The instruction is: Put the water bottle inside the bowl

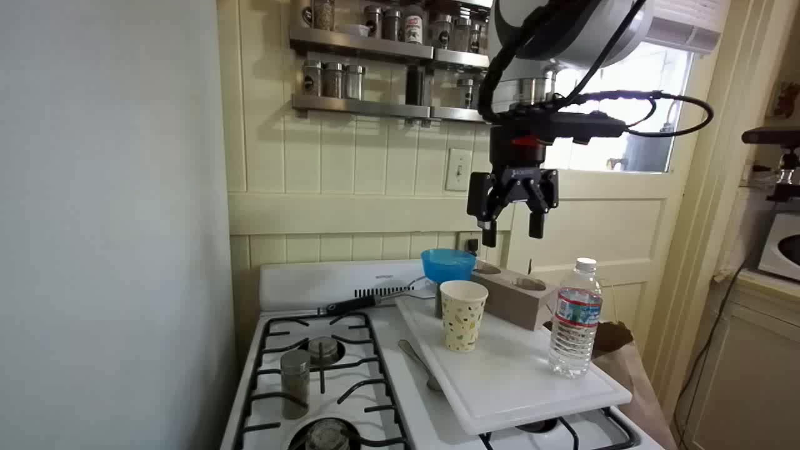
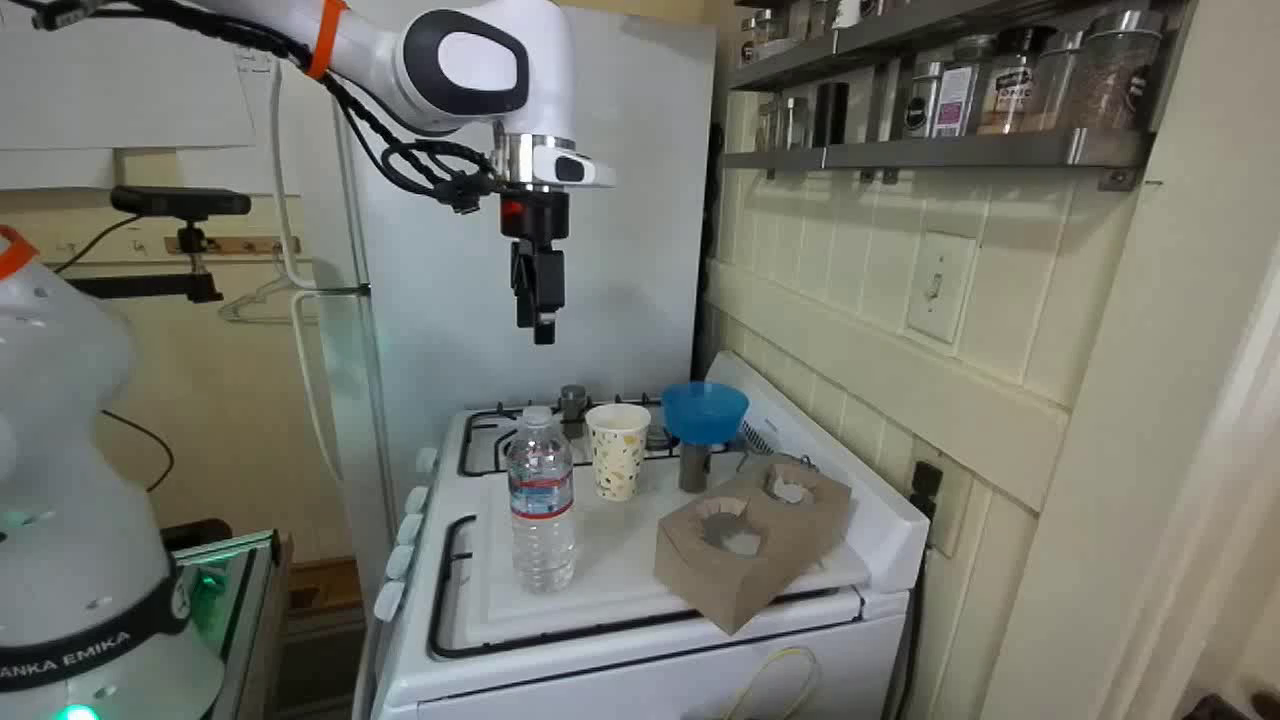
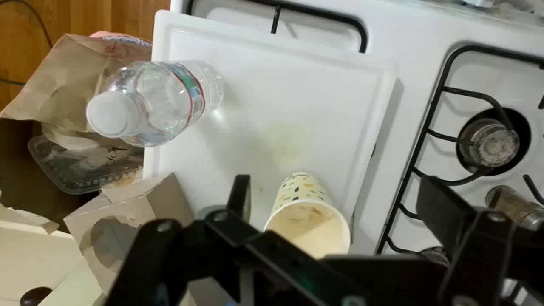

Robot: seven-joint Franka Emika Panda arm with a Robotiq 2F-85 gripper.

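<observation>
The water bottle, clear with a white cap, stands upright near the edge of the white cutting board in both exterior views (image 1: 575, 328) (image 2: 542, 510). It also shows at the upper left of the wrist view (image 3: 165, 100). The bright blue bowl sits raised on a small jar at the back of the stove in both exterior views (image 1: 448, 265) (image 2: 705, 412); it does not show in the wrist view. My gripper (image 1: 513, 231) (image 2: 543, 332) (image 3: 340, 189) is open and empty. It hangs in the air, higher than bottle and bowl and touching neither.
A patterned paper cup (image 1: 464, 319) (image 2: 617, 455) (image 3: 304, 212) stands on the cutting board (image 1: 500, 387) near the bowl. A cardboard carton with holes (image 1: 515, 297) (image 2: 750, 540) lies beside them. Stove grates (image 1: 387, 381), a spice jar (image 1: 295, 384) and wall shelves (image 1: 362, 44) are around.
</observation>
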